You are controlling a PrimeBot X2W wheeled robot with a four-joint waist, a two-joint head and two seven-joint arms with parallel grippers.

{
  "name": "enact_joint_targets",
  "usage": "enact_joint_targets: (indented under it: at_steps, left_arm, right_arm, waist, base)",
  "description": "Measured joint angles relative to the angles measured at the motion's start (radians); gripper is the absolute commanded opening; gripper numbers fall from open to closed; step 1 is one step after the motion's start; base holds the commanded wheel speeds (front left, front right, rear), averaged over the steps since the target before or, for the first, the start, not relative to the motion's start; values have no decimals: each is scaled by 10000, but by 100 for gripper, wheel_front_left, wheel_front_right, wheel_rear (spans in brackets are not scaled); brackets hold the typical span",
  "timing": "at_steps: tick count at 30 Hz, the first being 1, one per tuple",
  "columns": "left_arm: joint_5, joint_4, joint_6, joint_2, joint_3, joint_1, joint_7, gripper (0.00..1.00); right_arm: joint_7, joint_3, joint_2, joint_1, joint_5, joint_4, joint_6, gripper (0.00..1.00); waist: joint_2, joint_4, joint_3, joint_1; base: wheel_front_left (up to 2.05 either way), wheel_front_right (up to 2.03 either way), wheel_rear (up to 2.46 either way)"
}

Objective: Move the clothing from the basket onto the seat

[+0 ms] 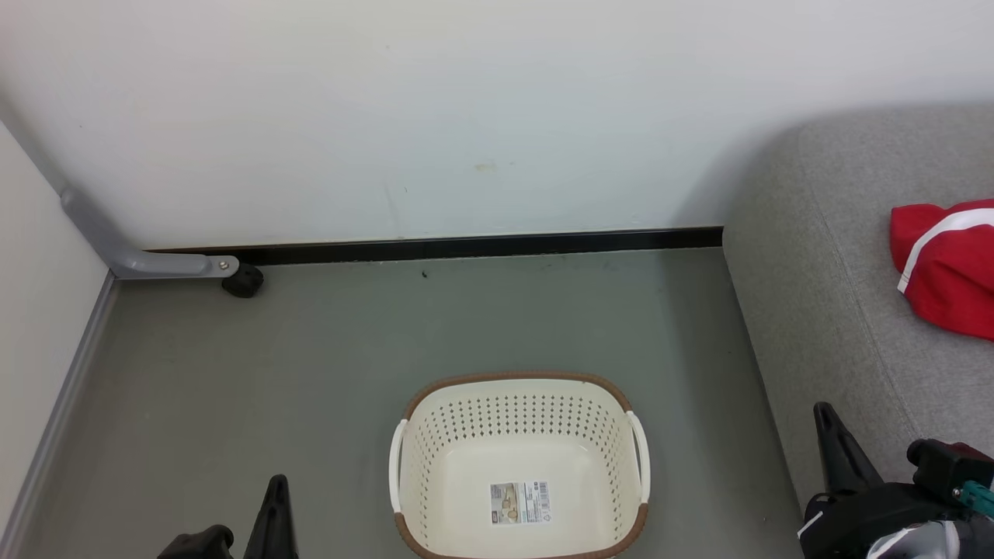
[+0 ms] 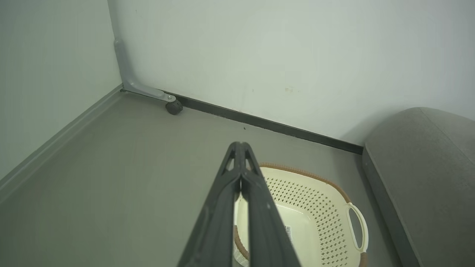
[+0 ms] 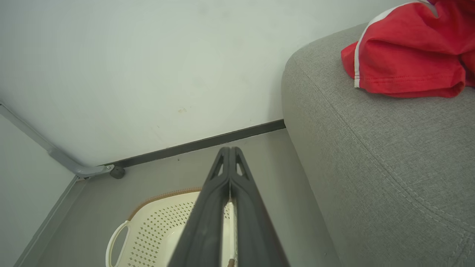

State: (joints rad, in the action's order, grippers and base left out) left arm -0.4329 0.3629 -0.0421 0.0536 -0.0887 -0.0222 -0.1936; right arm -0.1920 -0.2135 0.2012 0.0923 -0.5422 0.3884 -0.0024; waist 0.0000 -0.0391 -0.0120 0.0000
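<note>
- Left fingers [image 2: 254,193] and right fingers [image 3: 215,193] are pressed fully together, gripping nothing, apparently idle.
- Between them the basket [image 1: 516,378] sits on the floor [image 1: 233,388], bottom bare.
- Red clothing [image 1: 947,264] lies on the seat [image 1: 823,310], far right; task looks finished.

Head view: the left tool [image 1: 276,487], a pair of long, dark, tapering plastic fingers, rises from the lower left edge, closed to a single point and holding nothing. The right tool [image 1: 823,415], of the same build, stands at the lower right. It is likewise closed and empty, its tip leaning toward that view's left. Below it are the black wrist housing [image 1: 870,516], a small teal connector [image 1: 975,494] and a strip of pale forearm [image 1: 912,546]. Wrist views: the left tool's fingers [image 2: 219,215] and the right tool's fingers [image 3: 207,222] meet tip to tip, with small triangular cut-outs near the tips.
</note>
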Motion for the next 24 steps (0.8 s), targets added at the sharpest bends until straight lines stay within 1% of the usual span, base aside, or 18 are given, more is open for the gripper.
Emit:
enact_joint_targets:
  at_steps: [5, 8, 12, 15, 19, 24]
  left_arm:
    - [-667, -4, 165, -2, 111, 27, 174, 0]
    - [-884, -8, 171, -4, 150, 43, 265, 0]
    - [-1446, -13, 259, -6, 230, 51, 439, 0]
    - [-1885, -17, 334, -8, 290, 112, 527, 0]
    - [-2428, -56, 359, -13, 383, 168, 675, 0]
    - [-3095, -84, 499, -19, 479, 194, 869, 0]
  right_arm:
    - [222, 211, -92, 0, -616, -27, 44, 0]
    - [305, 295, -134, 0, -894, -33, 111, 0]
    - [431, 460, -203, 0, -1363, -56, 125, 0]
    - [560, 583, -251, 0, -1735, -102, 205, 0]
    - [690, 748, -332, 1, -2230, -153, 230, 0]
    - [869, 945, -416, 1, -2844, -198, 303, 0]
  waist:
    - [0, 23, 9, 0]
    - [0, 31, 11, 0]
    - [0, 49, 17, 0]
    - [0, 62, 21, 0]
    - [0, 80, 26, 0]
    - [0, 103, 32, 0]
  base:
    - [0, 0, 0]
    - [0, 0, 0]
    - [0, 0, 0]
    - [0, 0, 0]
    - [0, 0, 0]
    - [0, 0, 0]
